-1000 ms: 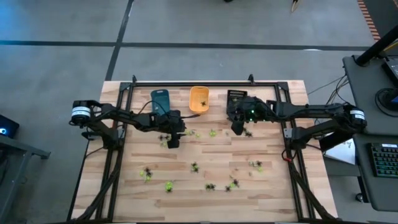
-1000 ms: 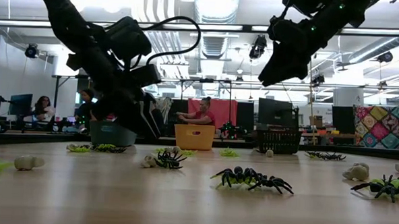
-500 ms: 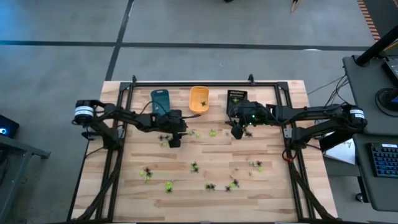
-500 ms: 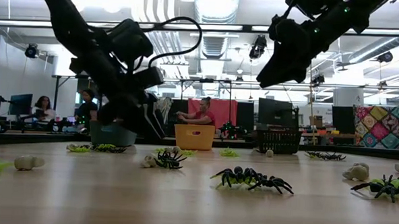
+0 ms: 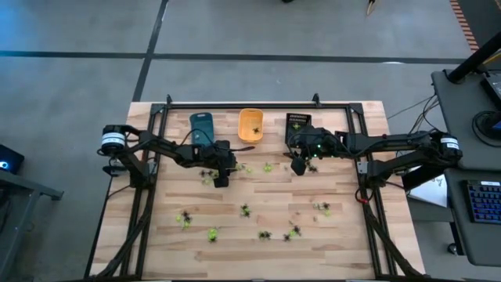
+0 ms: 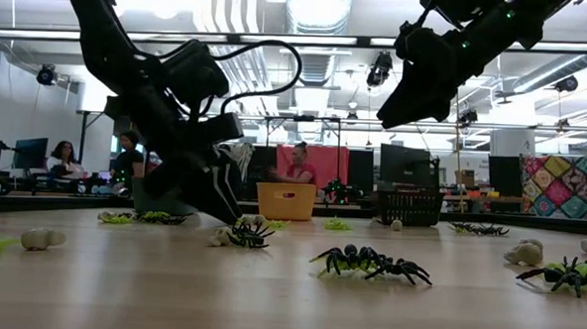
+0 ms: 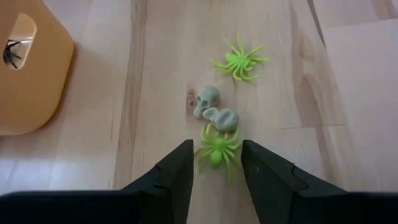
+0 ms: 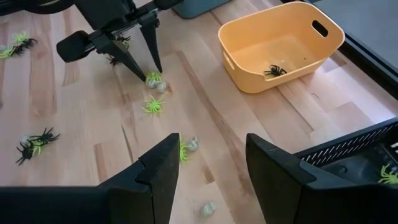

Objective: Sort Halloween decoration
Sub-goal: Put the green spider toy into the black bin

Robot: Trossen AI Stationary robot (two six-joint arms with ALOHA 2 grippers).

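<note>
**A:** Looking from nine o'clock across, what did your left gripper have?

**B:** Nothing gripped that you could confirm. Its fingers stood partly apart, straddling a yellow-green spider on the wooden table; no contact was visible. Two pale whitish pieces lay touching each other just beyond it, and another green spider farther on.

**A:** And how would that spider handle?

**B:** You'd have judged it very light, thin-legged plastic, likely springy and prone to flick away. Pinching across the body rather than the legs looked safest.

**A:** Where was the rest of the decoration?

**B:** Scattered: several figures near the table's middle, more toward six o'clock. The orange tray at twelve o'clock held one black spider; the blue tray sat at eleven, the black tray at one.

**A:** Your right gripper?

**B:** Raised above the table beside the black tray, fingers partly apart, empty. A small green and pale figure lay on the wood beneath it.
</note>
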